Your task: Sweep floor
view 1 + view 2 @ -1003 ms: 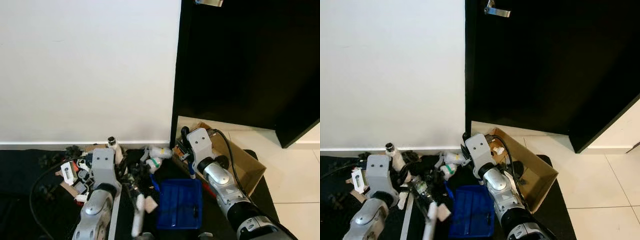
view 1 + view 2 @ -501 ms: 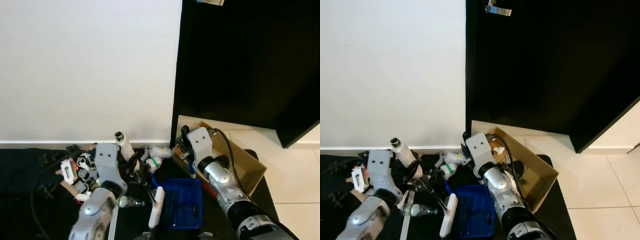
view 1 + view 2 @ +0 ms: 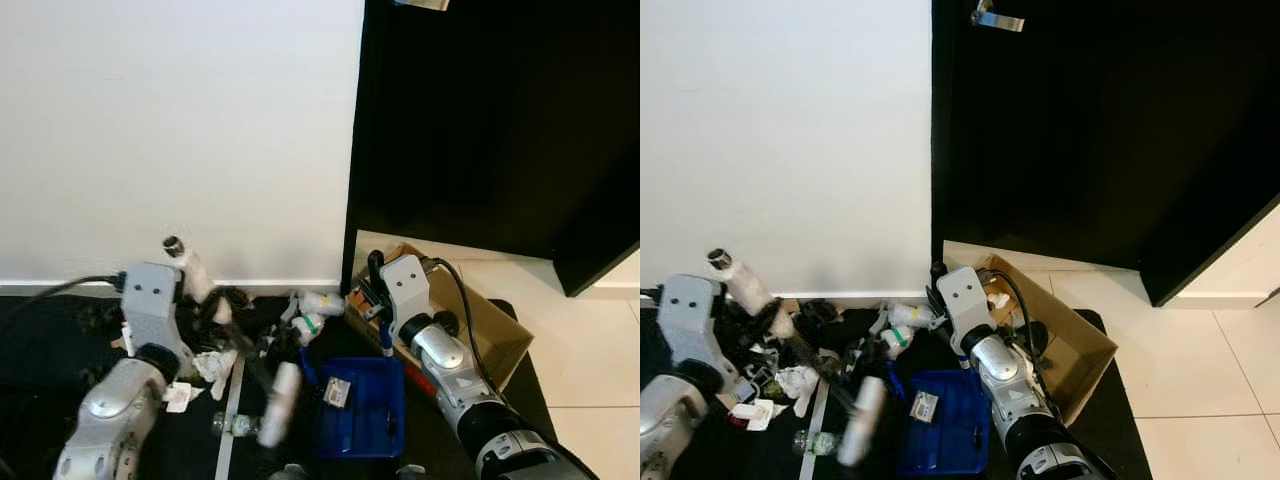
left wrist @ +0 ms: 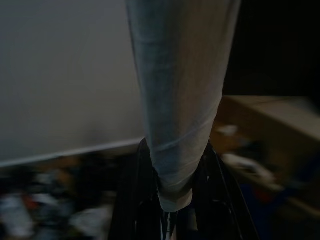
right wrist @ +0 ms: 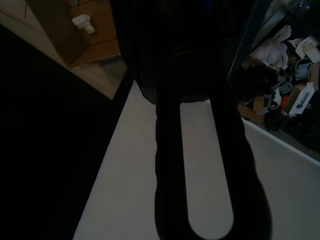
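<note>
My left gripper (image 4: 172, 200) jaws clamp the broom handle (image 3: 190, 268), the right gripper (image 5: 200, 165) jaws close on the blue dustpan's (image 3: 362, 408) handle; I judge a hard stroke could scatter litter (image 3: 212, 364) past it.

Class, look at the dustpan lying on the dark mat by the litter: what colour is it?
The dustpan is blue, showing best in the left eye view.

Blue plastic dustpan (image 3: 362, 408), brown cardboard box (image 3: 478, 330), glossy tile floor (image 3: 590, 340).
</note>
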